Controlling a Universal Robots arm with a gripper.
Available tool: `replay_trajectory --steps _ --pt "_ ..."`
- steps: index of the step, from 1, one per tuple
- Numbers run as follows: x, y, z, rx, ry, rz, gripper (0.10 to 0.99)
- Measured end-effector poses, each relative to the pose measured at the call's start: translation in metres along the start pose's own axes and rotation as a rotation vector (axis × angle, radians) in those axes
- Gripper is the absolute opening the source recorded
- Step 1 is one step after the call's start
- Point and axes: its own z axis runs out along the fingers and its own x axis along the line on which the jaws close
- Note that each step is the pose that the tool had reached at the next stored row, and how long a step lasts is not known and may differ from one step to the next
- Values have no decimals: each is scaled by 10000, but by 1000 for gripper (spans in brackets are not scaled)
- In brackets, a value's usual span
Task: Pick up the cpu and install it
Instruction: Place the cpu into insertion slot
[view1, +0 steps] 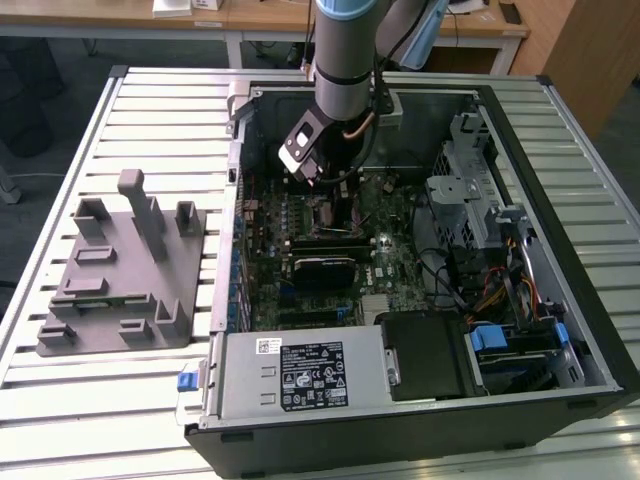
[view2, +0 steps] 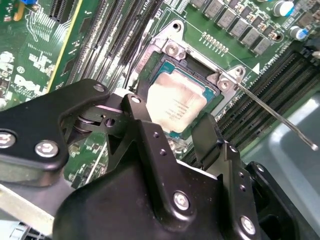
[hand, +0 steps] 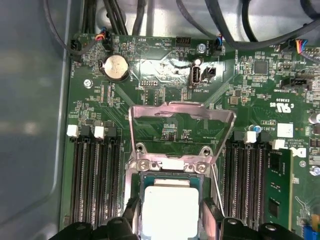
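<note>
The cpu (hand: 170, 210) is a flat square chip with a pale silver top. It lies flat in the motherboard socket (hand: 137, 192), whose metal load plate (hand: 181, 111) is swung up. In both wrist views my black fingers (view2: 134, 107) stand on either side of the cpu (view2: 177, 102), clear of its edges. My gripper (view2: 170, 112) is open around it. In the exterior view the arm reaches down into the open computer case and my gripper (view1: 322, 185) hangs low over the motherboard (view1: 320, 240).
A thin socket lever (view2: 272, 115) sticks out beside the socket. Memory slots (hand: 92, 175) flank it on both sides. The case walls (view1: 560, 210), drive cage (view1: 465, 195) and power supply (view1: 300, 375) surround the board. A grey holder tray (view1: 120, 270) with upright pegs sits on the slatted table at the exterior view's left.
</note>
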Motion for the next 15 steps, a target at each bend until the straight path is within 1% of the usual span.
replay_trajectory --steps 3,4,5,6,8,9,11,12,14,15 --pt "0 2 -54 3 -1 -1 616" --pt "0 2 -68 6 -1 -1 600" --pt "0 3 -77 9 -2 -1 541" --pt "-1 4 -84 13 -1 -1 541" --pt "-1 6 -99 23 -1 -1 420" --pt "-1 7 -106 28 0 -1 420" --pt "0 8 -120 37 0 0 302" --pt "-1 9 -128 42 1 0 302" --pt "0 10 -144 50 1 0 188" --pt "-1 11 -155 54 1 0 188"
